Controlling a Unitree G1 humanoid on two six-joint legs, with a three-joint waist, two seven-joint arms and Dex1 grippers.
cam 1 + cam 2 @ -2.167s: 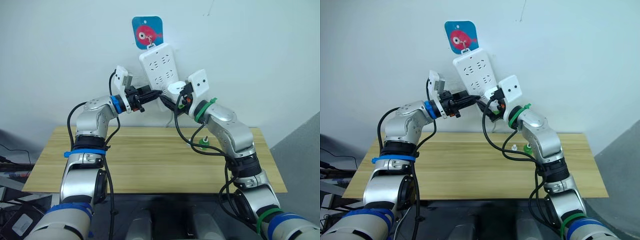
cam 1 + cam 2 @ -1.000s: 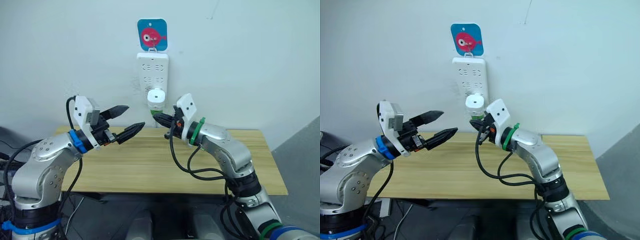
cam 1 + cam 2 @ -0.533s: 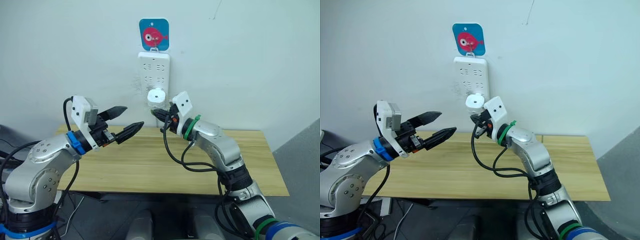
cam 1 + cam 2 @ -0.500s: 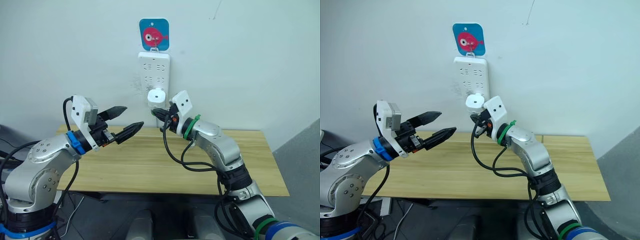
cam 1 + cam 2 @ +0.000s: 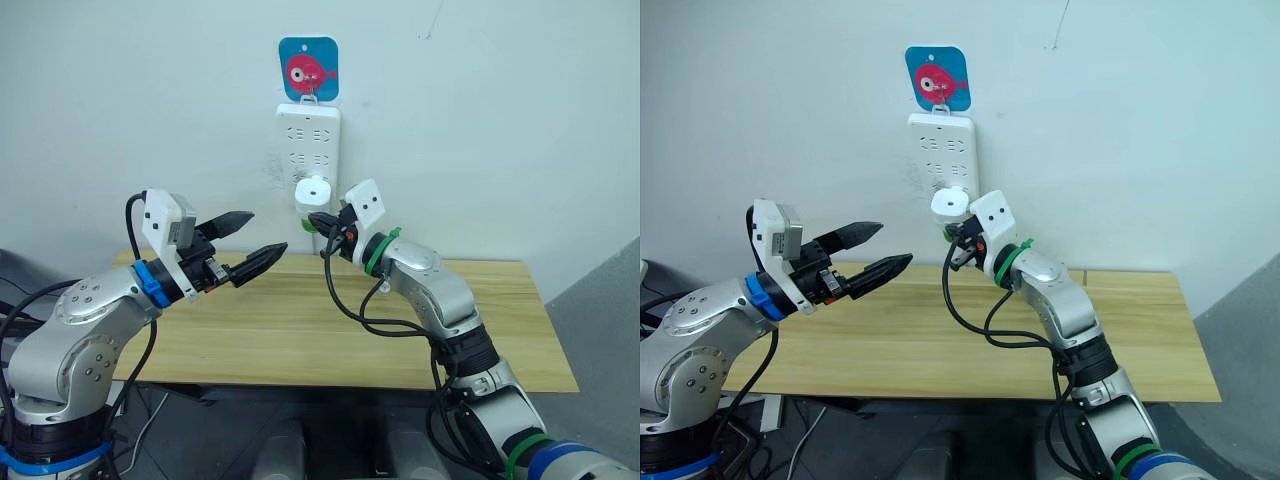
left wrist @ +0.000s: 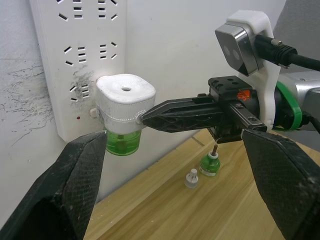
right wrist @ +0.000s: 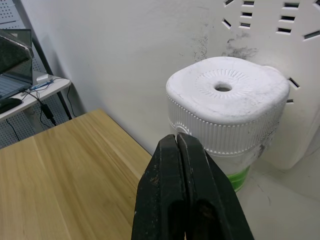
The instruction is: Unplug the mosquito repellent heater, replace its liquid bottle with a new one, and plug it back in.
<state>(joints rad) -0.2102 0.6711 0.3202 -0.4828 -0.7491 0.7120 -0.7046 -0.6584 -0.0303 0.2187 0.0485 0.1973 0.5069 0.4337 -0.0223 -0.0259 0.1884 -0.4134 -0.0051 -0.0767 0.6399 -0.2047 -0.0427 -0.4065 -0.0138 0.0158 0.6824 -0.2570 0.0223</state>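
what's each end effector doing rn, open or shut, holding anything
Left end effector: open, holding nothing, in the air over the table.
Right end effector: shut, empty, its tips pressed against the side of the mosquito repellent heater.

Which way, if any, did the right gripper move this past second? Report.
Yes. The right gripper moved slightly up, already at the small white rounded plastic heater.

Your arms are silver-grey metal w/ rounded joints, black cables looped alongside. Left arm (image 5: 100, 320) has a blue wrist band, right arm (image 5: 440, 290) a green one. White camera blocks on both wrists; jaws black, tapered. Orange mark, probably a label, near right wrist.
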